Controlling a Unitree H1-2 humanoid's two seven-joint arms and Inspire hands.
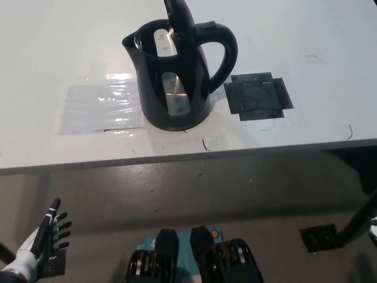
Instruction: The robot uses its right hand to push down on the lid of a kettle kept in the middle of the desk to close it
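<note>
Near the front edge of the white desk (47, 53), about midway along it, stood a black electric kettle (177, 76), upright on its base, its spout turned toward the desk's left side and its handle (227, 53) toward the right. Its lid (178, 17) stood raised, tilted up above the open mouth, so the kettle was not yet closed. A clear plastic sheet (100, 109) lay flat just beside the kettle on the left, reaching under its base edge, and a patch of black tape (258, 96) lay near the handle side, apart from the kettle. The white left hand (44, 244) hung below the desk's front edge at the lower left, released, its fingers spread and grasping nothing. The right hand was almost out of sight.
</note>
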